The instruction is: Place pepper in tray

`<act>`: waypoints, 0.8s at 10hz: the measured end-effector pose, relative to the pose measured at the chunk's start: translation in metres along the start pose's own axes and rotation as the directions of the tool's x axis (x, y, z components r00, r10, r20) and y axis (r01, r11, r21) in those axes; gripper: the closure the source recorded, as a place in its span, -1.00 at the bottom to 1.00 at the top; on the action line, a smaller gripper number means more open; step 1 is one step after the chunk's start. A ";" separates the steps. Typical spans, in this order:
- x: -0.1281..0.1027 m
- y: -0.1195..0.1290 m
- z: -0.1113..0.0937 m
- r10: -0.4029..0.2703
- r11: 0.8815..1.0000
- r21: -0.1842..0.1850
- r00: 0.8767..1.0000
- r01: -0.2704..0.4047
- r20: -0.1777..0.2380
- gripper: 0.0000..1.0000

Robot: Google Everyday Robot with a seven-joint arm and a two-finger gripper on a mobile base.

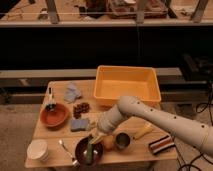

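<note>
The long, dark green pepper [89, 151] lies in the dark round bowl [88, 151] at the table's front, one end leaning up over the rim. My gripper [95, 137] hangs at the bowl's upper right edge, right at the pepper's raised end, with the white arm [150, 117] reaching in from the right. Whether it touches the pepper does not show. The yellow-orange tray [128, 85] stands at the back of the table, behind the arm.
A reddish-brown bowl [54, 115] sits at the left, with a blue sponge [79, 124] and a brown cluster [81, 107] beside it. A metal cup [122, 140], a pale yellow piece [143, 131] and a striped packet [161, 144] lie right of the dark bowl. At the front left stands a white cup [37, 148].
</note>
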 end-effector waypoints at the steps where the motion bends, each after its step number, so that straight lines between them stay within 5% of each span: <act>1: 0.000 0.000 0.003 -0.005 1.000 -0.005 1.000 0.005 -0.004 0.43; 3: 0.002 0.001 0.007 -0.006 1.000 -0.010 1.000 0.006 -0.011 0.49; 6: 0.004 0.001 0.006 -0.011 1.000 0.002 1.000 0.011 -0.015 0.96; 8: 0.001 -0.002 -0.011 -0.024 0.999 0.037 0.999 0.025 -0.029 1.00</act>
